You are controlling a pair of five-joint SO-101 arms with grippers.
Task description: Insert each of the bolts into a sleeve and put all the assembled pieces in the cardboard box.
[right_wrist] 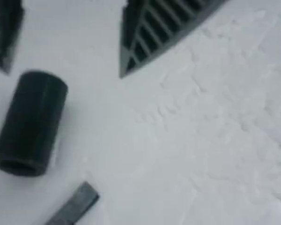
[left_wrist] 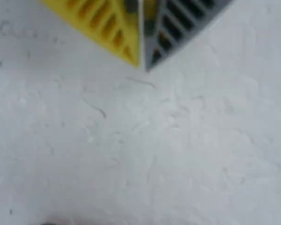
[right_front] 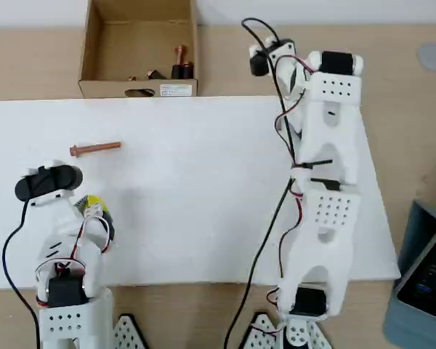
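**Hidden or unclear:** In the high view the right arm (right_front: 327, 182) covers its own working spot. The right wrist view shows the loose sleeve (right_wrist: 30, 124) lying on its side on the white mat (right_front: 203, 203). A grey strip (right_wrist: 72, 208) beside it is cut off by the frame, possibly a flat scrap. In the cardboard box (right_front: 109, 89), assembled pieces (right_front: 180, 64) sit against the near wall, partly shadowed. One bolt (right_front: 94, 148) lies bare on the mat.

**Pose:** The right arm is stretched along the mat's right side. The right gripper (right_wrist: 64, 72) is spread wide, with the sleeve near its fingertips but not gripped. The left arm (right_front: 65, 276) is folded at the near corner. The left gripper (left_wrist: 141, 63) is pressed together on nothing and points down at the mat.
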